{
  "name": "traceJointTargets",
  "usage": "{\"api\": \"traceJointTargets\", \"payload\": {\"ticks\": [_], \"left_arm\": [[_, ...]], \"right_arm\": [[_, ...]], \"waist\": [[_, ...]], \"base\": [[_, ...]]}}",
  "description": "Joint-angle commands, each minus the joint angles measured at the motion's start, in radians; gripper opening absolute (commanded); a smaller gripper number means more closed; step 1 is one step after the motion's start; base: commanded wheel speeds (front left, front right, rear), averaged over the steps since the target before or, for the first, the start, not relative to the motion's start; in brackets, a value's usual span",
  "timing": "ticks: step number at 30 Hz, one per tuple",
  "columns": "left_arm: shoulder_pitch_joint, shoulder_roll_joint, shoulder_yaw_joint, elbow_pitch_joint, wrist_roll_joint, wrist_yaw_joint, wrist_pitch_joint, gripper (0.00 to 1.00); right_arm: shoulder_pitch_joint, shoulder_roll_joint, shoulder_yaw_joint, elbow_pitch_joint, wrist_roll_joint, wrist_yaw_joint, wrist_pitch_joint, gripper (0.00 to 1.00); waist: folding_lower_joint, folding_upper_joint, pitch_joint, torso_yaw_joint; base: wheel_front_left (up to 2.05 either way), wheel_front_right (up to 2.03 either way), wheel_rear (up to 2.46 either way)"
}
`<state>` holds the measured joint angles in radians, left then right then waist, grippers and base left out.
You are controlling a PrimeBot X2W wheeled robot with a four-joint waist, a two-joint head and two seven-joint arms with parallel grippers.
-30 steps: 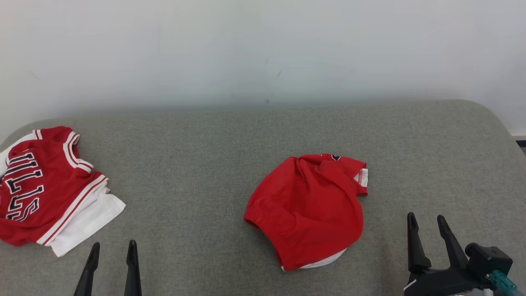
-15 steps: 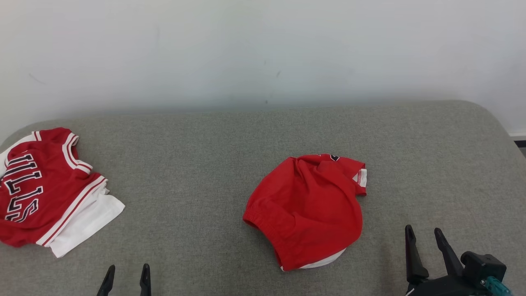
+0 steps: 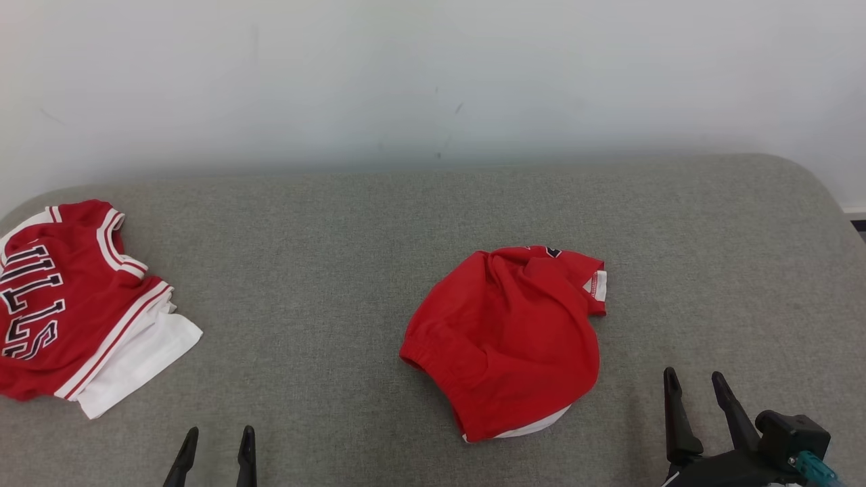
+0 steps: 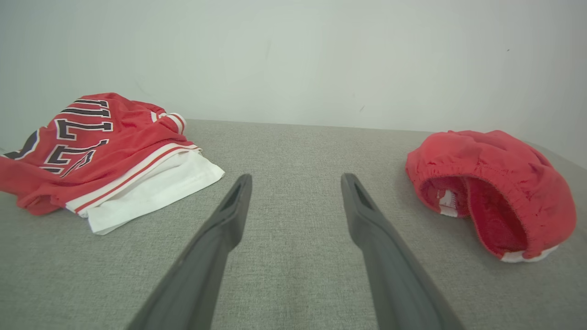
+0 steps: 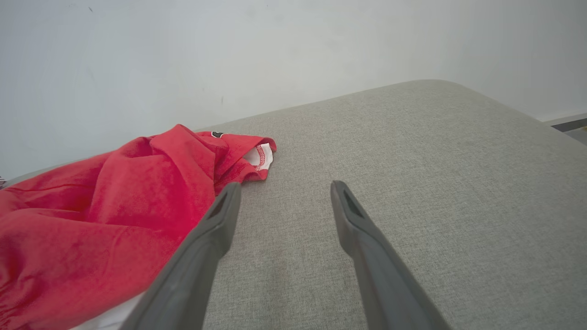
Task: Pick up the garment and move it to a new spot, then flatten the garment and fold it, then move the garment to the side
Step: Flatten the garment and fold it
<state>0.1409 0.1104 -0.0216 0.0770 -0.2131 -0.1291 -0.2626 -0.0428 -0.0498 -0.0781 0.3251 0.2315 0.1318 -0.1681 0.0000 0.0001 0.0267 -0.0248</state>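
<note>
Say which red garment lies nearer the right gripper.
The crumpled red shorts mid-cushion, with the elastic waistband, just beside the right gripper; the lettered jersey lies at the far left end.

I count two garments in head view: one crumpled red garment (image 3: 504, 341) at 5 o'clock, one lettered red jersey (image 3: 61, 304) at 9 o'clock. One white layer (image 3: 135, 368) under jersey; can't tell if separate piece. One grey padded surface (image 3: 304, 284). One pale wall (image 3: 433, 81) at 12 o'clock. Two grippers: left gripper (image 3: 218, 433) at 8 o'clock, right gripper (image 3: 693, 375) at 4 o'clock. Two dark fingers (image 3: 673, 419) each, four total.
</note>
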Motion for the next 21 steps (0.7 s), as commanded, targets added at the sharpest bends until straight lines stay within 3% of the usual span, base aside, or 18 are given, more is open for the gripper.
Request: {"api": "traceJointTargets", "payload": {"ticks": [1,9,13,15,21], "left_arm": [[-0.012,0.005,-0.001,0.001,-0.002,-0.001,-0.003,1.00],[-0.037,0.020,-0.074,0.006,-0.050,-0.001,-0.003,1.00],[-0.063,0.037,-0.172,0.031,-0.076,-0.001,-0.003,1.00],[-0.100,0.052,-0.289,0.085,-0.129,-0.001,-0.004,1.00],[-0.205,0.067,-0.483,0.209,-0.201,-0.001,-0.002,1.00]], "right_arm": [[-0.008,-0.001,0.003,0.000,0.000,-0.002,-0.006,1.00],[-0.015,-0.001,0.010,-0.004,0.001,-0.002,0.002,1.00],[-0.019,-0.001,0.015,-0.006,0.001,-0.002,0.005,1.00],[-0.021,-0.001,0.026,-0.005,0.007,-0.002,0.008,1.00],[-0.031,-0.001,0.034,-0.013,0.013,-0.002,0.013,1.00]], "waist": [[0.0000,-0.0001,0.001,-0.001],[0.0000,-0.0001,0.013,-0.012],[0.0000,-0.0001,0.015,-0.028],[0.0000,-0.0001,0.022,-0.056],[0.0000,-0.0001,0.045,-0.131]], "base": [[0.00,0.00,0.00],[0.00,0.00,0.00],[0.00,0.00,0.00],[0.00,0.00,0.00],[0.00,0.00,0.00]]}}
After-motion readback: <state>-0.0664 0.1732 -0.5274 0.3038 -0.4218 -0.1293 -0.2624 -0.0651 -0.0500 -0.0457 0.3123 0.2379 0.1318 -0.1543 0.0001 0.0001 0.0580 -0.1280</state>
